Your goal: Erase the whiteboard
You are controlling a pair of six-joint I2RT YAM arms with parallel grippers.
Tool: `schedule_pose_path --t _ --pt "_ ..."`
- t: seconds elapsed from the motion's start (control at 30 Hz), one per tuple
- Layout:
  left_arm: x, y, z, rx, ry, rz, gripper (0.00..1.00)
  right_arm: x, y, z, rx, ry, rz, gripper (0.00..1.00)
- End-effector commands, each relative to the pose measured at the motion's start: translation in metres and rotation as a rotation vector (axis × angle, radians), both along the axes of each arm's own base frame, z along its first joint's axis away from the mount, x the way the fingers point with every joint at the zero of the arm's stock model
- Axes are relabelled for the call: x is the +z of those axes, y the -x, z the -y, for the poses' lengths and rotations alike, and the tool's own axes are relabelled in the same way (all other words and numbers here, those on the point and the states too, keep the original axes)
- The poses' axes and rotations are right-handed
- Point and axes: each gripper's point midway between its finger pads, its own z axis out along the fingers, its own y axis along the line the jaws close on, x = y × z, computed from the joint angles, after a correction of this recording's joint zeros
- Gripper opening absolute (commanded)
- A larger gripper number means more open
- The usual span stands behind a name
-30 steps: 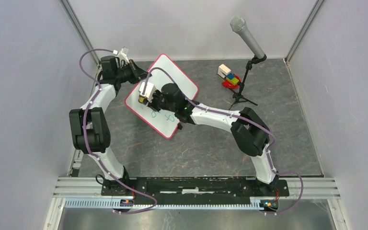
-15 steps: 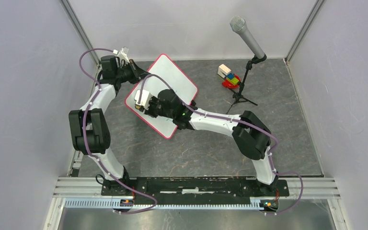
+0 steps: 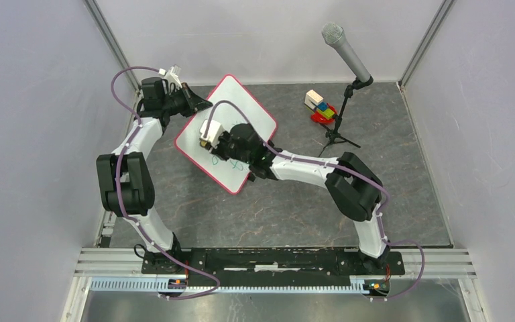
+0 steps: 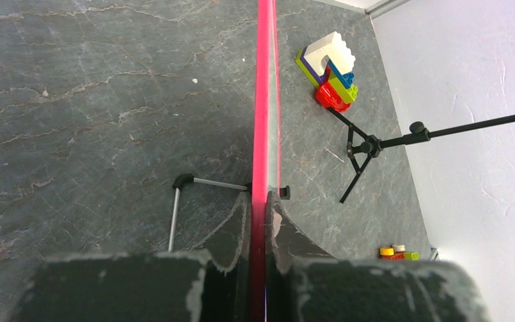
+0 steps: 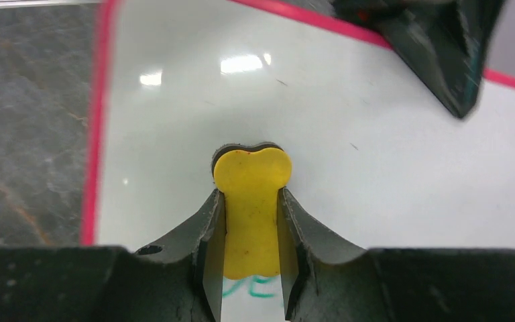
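The whiteboard (image 3: pixel 238 107), white with a red-pink frame, stands tilted at the back left of the table. Green handwriting (image 3: pixel 218 164) shows on its lower part. My left gripper (image 3: pixel 198 104) is shut on the board's upper left edge; in the left wrist view the pink frame (image 4: pixel 264 100) runs edge-on between the jaws. My right gripper (image 3: pixel 208 137) is shut on a yellow eraser (image 5: pixel 250 201) with a dark pad and presses it on the white face (image 5: pixel 375 154). Green marks (image 5: pixel 255 287) show just behind the eraser.
A microphone on a small black tripod (image 3: pixel 340 131) stands at the back right, beside a stack of coloured toy bricks (image 3: pixel 320 107). The board's metal support leg (image 4: pixel 174 218) rests on the grey table. Grey walls enclose the table on three sides.
My right gripper with the eraser slid down-left across the board, then back up-right to near where it started. The left gripper kept its hold on the board's edge.
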Motion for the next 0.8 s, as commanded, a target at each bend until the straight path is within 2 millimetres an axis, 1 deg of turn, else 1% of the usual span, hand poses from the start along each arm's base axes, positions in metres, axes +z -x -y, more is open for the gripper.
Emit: schedule_pose_path --t 0.0,0.03,0.07,0.2,0.3,0.37,0.43,0.53,0.6,0.77 --pt "-0.011 0.019 0.01 0.006 -0.036 -0.095 0.02 -0.064 -0.051 0.068 -0.227 0.082 -0.163 0.16" --pt "-0.011 0.02 0.011 0.003 -0.039 -0.095 0.02 -0.064 -0.059 0.076 -0.254 0.055 -0.179 0.16" --pt "-0.012 0.02 0.013 -0.004 -0.036 -0.096 0.02 -0.065 -0.061 0.078 -0.243 0.022 -0.209 0.16" --pt "-0.014 0.023 0.016 -0.02 -0.03 -0.103 0.02 -0.083 -0.087 0.099 -0.319 -0.014 -0.286 0.16" --pt "-0.015 0.022 0.014 -0.015 -0.042 -0.1 0.02 -0.088 -0.105 0.117 -0.392 -0.047 -0.338 0.16" --pt "-0.017 0.021 0.012 -0.011 -0.058 -0.103 0.02 -0.091 -0.113 0.13 -0.436 -0.105 -0.394 0.16" --pt "-0.019 0.02 0.011 -0.008 -0.061 -0.109 0.02 -0.098 -0.119 0.139 -0.456 -0.138 -0.446 0.16" --pt "-0.02 0.02 0.013 -0.014 -0.048 -0.119 0.02 -0.107 -0.125 0.142 -0.474 -0.148 -0.502 0.16" --pt "-0.02 0.02 0.013 -0.012 -0.05 -0.119 0.02 -0.105 -0.125 0.138 -0.462 -0.148 -0.509 0.16" --pt "-0.027 0.02 0.012 -0.009 -0.057 -0.13 0.02 -0.097 -0.108 0.116 -0.362 -0.188 -0.526 0.15"
